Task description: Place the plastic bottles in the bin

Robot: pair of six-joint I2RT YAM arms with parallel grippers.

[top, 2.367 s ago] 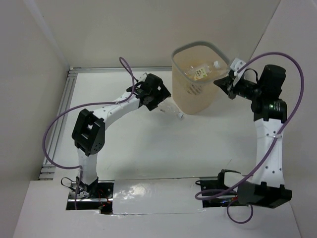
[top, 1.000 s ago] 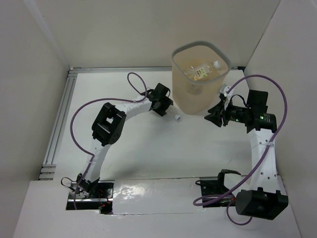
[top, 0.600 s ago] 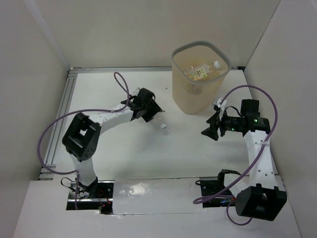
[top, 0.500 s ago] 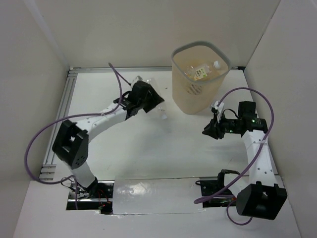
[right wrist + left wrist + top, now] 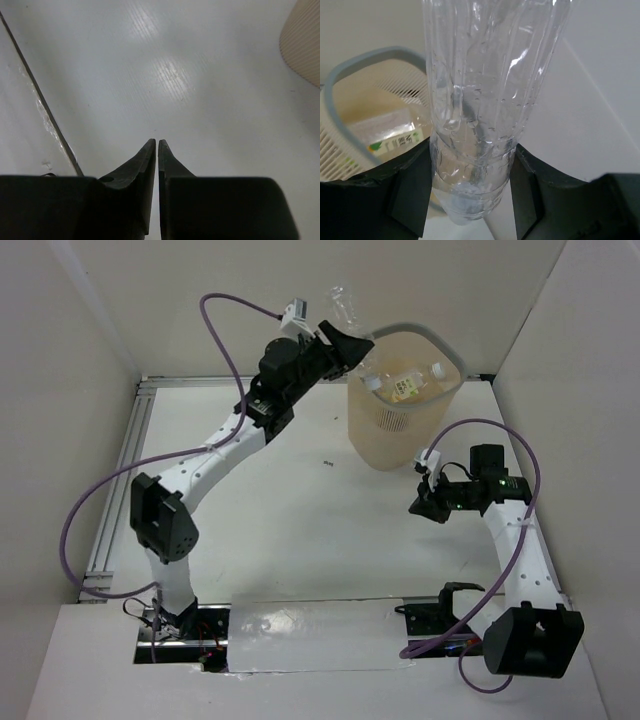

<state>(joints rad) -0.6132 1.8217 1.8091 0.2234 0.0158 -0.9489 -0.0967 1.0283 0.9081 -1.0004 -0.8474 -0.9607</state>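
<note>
A clear crinkly plastic bottle (image 5: 480, 100) stands between the fingers of my left gripper (image 5: 472, 185), which is shut on its lower end. In the top view this gripper (image 5: 345, 340) is raised high beside the left rim of the beige bin (image 5: 425, 332), and the bottle (image 5: 340, 305) points up and away. More bottles (image 5: 405, 385) lie inside the bin, one with a green-printed label (image 5: 395, 142). My right gripper (image 5: 415, 505) hovers low over the table in front of the bin, shut on nothing (image 5: 156, 142).
The bin's ribbed side (image 5: 305, 50) shows at the right wrist view's upper right. A metal rail (image 5: 120, 470) runs along the table's left edge. White walls close in on three sides. A foil strip (image 5: 310, 635) lies between the arm bases.
My left arm has lifted the bottle from the table up to the bin's left rim. My right arm has drawn back from the bin, and its jaws have stayed shut.
</note>
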